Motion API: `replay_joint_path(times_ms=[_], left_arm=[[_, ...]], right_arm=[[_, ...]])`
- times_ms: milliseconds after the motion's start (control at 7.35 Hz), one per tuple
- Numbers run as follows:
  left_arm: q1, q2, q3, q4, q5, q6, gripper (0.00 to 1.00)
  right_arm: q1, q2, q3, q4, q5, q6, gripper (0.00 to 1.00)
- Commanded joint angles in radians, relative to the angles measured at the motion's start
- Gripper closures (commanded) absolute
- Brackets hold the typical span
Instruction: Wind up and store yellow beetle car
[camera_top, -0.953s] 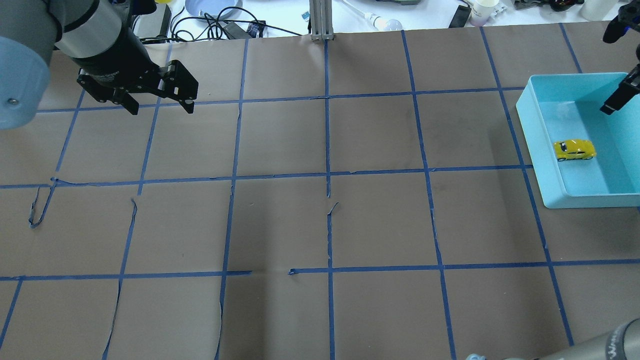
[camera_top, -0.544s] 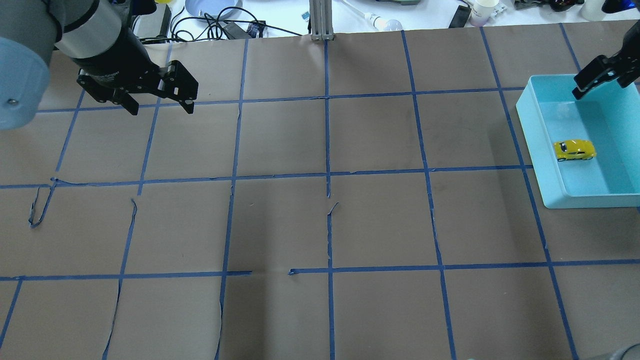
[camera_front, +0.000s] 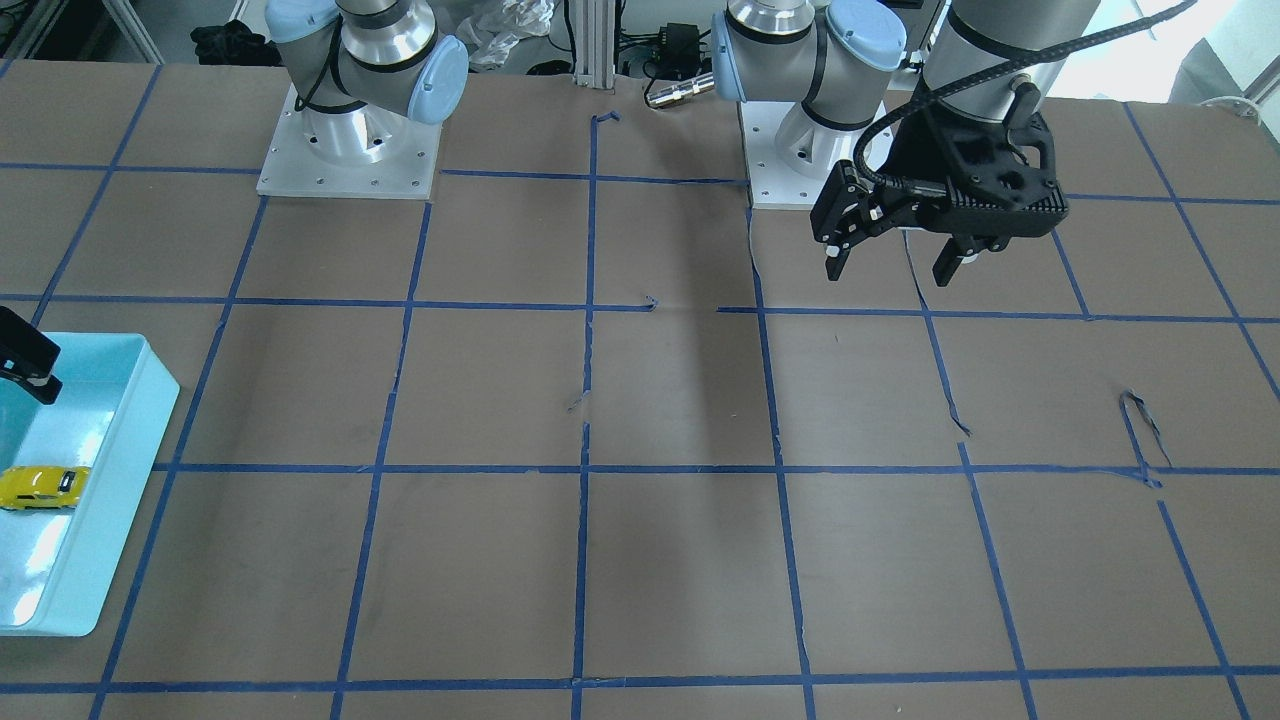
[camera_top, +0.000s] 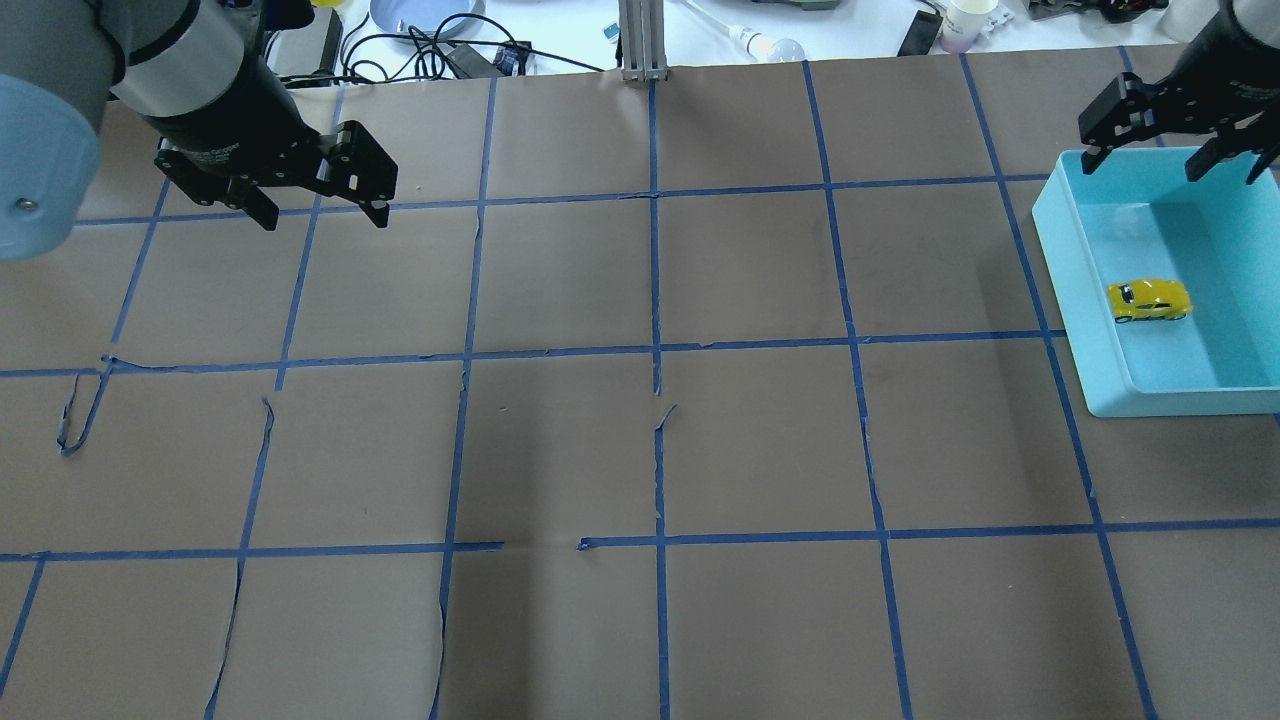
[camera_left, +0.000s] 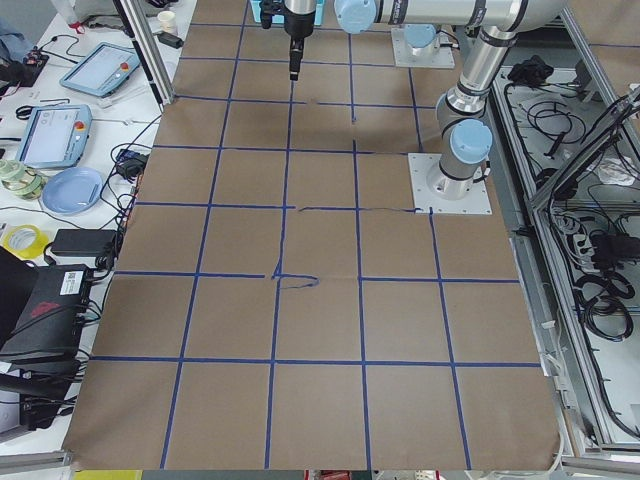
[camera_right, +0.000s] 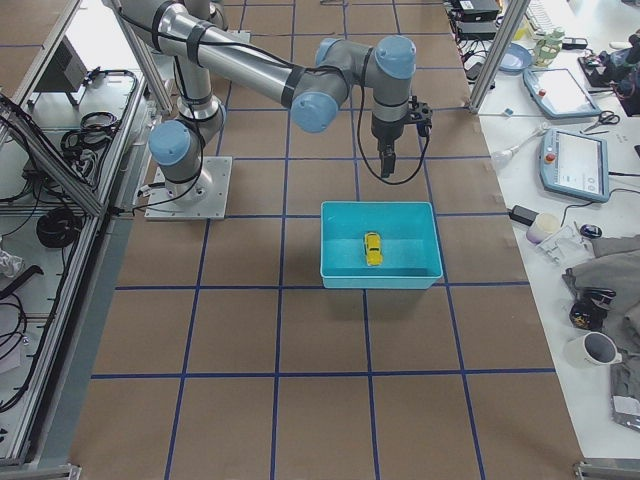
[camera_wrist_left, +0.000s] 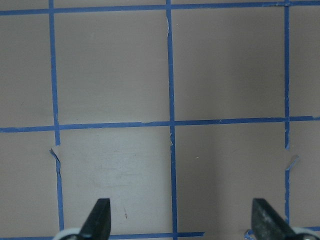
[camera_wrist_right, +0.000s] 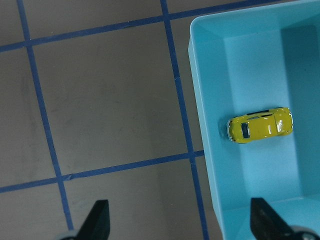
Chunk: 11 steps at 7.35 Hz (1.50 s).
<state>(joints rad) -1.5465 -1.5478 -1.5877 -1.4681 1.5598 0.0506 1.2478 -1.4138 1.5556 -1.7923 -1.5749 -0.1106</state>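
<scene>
- The yellow car (camera_top: 1149, 300) is sitting on its wheels inside the turquoise bin (camera_top: 1075, 290), near one long wall.
- The bin is resting on the desk (camera_top: 640, 450), at the right edge of the overhead view.
- The right hand (camera_top: 1145, 165) is hanging released above the bin's far rim, holding nothing.
- The left hand (camera_top: 324, 220) is hovering released over the desk's far left, well apart from the car.

- You'll find the yellow beetle car (camera_top: 1149, 300) tiny and bright yellow, with dark windows, upright on its wheels.
- It sits inside the turquoise bin (camera_top: 1080, 300), on its floor.
</scene>
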Motion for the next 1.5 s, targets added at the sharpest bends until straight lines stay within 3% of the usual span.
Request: replay_joint_path(times_ms=[0, 544, 1089, 1361], left_arm=[[0.000, 0.000, 0.000, 0.000, -0.001, 0.000, 0.00], [0.000, 0.002, 0.000, 0.000, -0.001, 0.000, 0.00], [0.000, 0.002, 0.000, 0.000, -0.001, 0.000, 0.00], [-0.001, 0.002, 0.000, 0.000, -0.001, 0.000, 0.00]], right_arm=[[0.154, -0.016, 0.000, 0.005, -0.052, 0.207, 0.00], [0.370, -0.019, 0.003, 0.036, -0.040, 0.342, 0.00], [0.375, -0.022, -0.009, 0.086, -0.014, 0.217, 0.00], [0.375, -0.080, -0.008, 0.132, -0.017, 0.215, 0.00]])
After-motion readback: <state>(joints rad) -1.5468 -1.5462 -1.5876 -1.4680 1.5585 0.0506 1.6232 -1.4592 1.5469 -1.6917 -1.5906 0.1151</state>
